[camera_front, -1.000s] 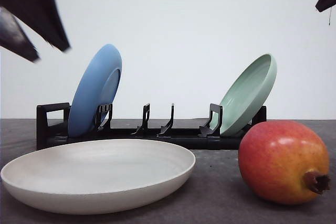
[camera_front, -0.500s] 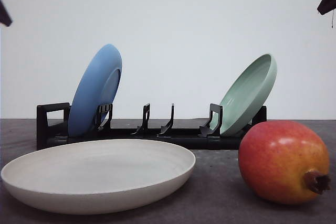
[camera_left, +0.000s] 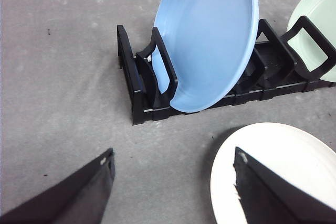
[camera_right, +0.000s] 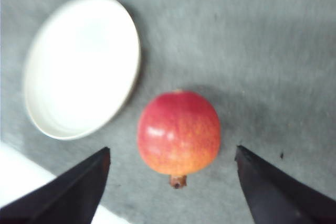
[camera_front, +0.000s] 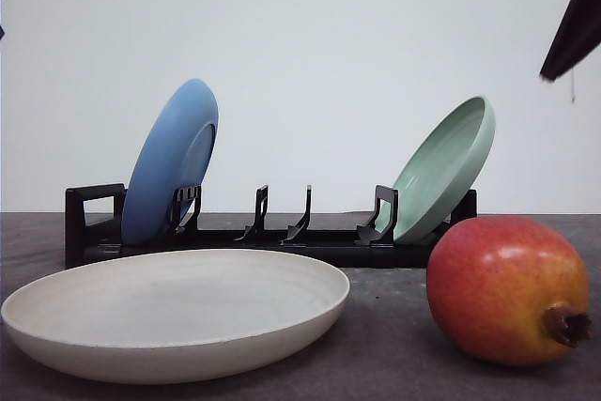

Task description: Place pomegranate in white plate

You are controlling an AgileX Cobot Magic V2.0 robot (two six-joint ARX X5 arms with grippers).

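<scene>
The pomegranate (camera_front: 508, 289) lies on the dark table at the front right, its brown calyx pointing right. Beside it on the left rests the white plate (camera_front: 178, 312), holding nothing. In the right wrist view the pomegranate (camera_right: 178, 132) sits on the table between my right gripper's (camera_right: 170, 192) open fingers, well below them, with the white plate (camera_right: 81, 64) off to one side. A dark part of my right arm (camera_front: 573, 30) hangs at the upper right of the front view. My left gripper (camera_left: 173, 187) is open over the table, one finger above the white plate's rim (camera_left: 273, 145).
A black dish rack (camera_front: 272, 232) stands behind the white plate, with a blue plate (camera_front: 171, 161) leaning at its left end and a pale green plate (camera_front: 446, 166) at its right end. The table's white edge (camera_right: 31, 192) shows near the right gripper.
My left arm has moved up and left out of the front view. The right arm has come lower and further into the upper right corner. Pomegranate and plates have not moved.
</scene>
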